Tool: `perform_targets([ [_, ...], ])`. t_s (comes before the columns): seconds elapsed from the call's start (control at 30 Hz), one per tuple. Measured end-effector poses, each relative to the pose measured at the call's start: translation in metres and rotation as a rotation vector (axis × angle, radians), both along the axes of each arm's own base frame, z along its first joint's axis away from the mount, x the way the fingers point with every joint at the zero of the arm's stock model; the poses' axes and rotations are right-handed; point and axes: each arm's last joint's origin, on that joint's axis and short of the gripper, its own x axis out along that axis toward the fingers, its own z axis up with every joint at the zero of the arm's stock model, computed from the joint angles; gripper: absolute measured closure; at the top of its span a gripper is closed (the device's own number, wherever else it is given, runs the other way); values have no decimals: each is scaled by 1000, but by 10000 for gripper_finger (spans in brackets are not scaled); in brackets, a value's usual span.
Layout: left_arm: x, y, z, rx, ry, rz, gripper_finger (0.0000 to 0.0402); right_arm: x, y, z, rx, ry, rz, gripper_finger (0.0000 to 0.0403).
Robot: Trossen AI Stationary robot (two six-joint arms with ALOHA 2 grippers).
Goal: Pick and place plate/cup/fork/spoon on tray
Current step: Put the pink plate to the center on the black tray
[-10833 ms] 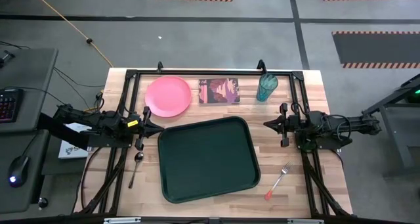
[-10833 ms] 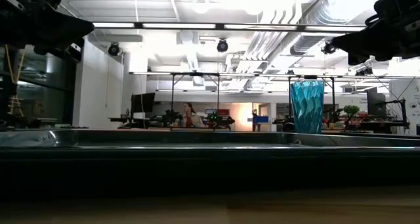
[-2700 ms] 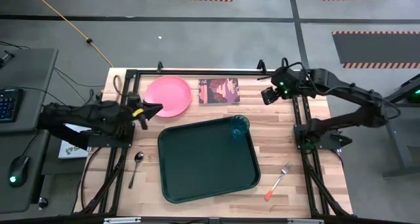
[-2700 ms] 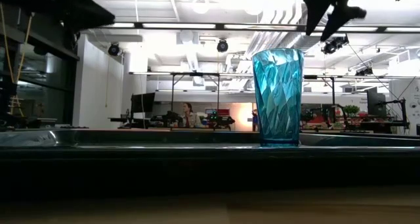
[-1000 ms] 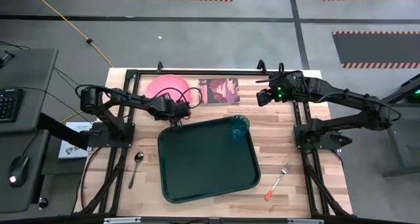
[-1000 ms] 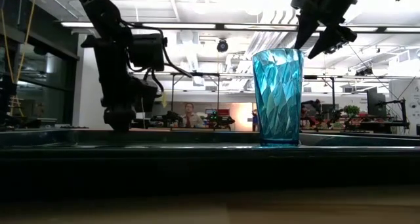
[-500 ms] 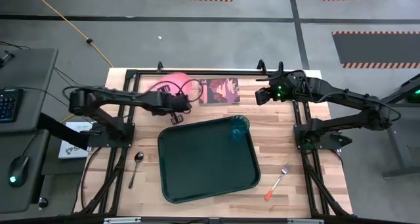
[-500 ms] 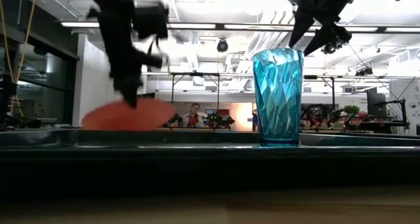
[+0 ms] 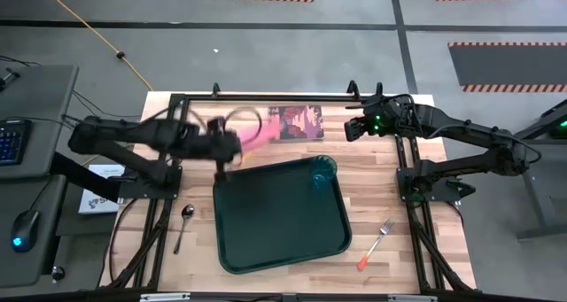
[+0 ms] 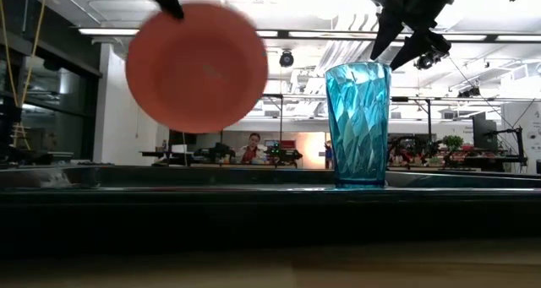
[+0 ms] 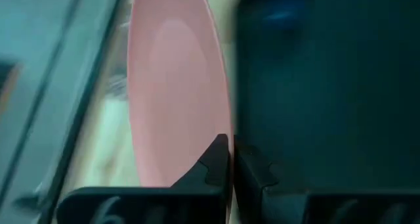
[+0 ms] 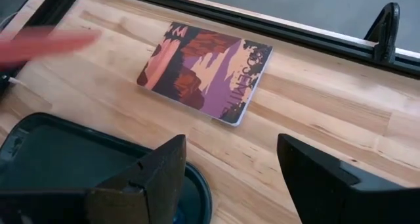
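Left claw [image 9: 221,151] is closed on the rim of the plate [image 10: 197,67], with its two dark fingers [image 11: 213,161] pinched together over the pink edge in the left wrist view. In the high view it sits at centre left of the frame, just above the tray's upper left corner, and the plate shows as a blurred pink streak running from it up and to the right toward the picture card [image 9: 296,122]. In the low view the plate hangs clear of the tabletop [image 9: 372,182] in the upper left of the frame, tipped up so its round face is toward the camera, with a dark fingertip at its top left edge. Right claw [image 9: 353,129] hovers in the upper right of the high view, above the tabletop just right of the picture card, its fingers [image 12: 140,178] spread wide with nothing between them. The cup [image 9: 322,171] stands upright inside the tray [image 9: 266,240] at its upper right corner, below and to the left of the right claw in the frame. The spoon [image 9: 182,226] lies on the tabletop left of the tray, in the lower left, well apart from the left claw. The fork [image 9: 376,243] lies on the tabletop right of the tray, in the lower right of the frame.
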Motion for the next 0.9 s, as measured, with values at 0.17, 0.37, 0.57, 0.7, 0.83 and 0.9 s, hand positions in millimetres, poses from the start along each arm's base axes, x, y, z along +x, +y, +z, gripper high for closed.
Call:
perform_targets([
  [0.17, 3, -67, 3, -32, 2, -215, 401, 0, 1, 0, 15, -5, 14, 171],
  [0.37, 13, -151, -38, 51, 52, -372, 401, 1, 0, 1, 4, -9, 27, 171],
  [0.57, 29, -194, -90, 256, 127, -432, 401, 2, 1, 1, 16, -22, 42, 171],
  [0.7, 39, -204, -119, 296, 195, -439, 401, 2, 1, 1, 16, -22, 43, 171],
  [0.83, 47, -212, -142, 294, 233, -448, 401, 2, 1, 1, 20, -25, 38, 171],
  [0.9, 49, -215, -151, 287, 262, -454, 400, 2, 1, 1, 21, -25, 37, 171],
])
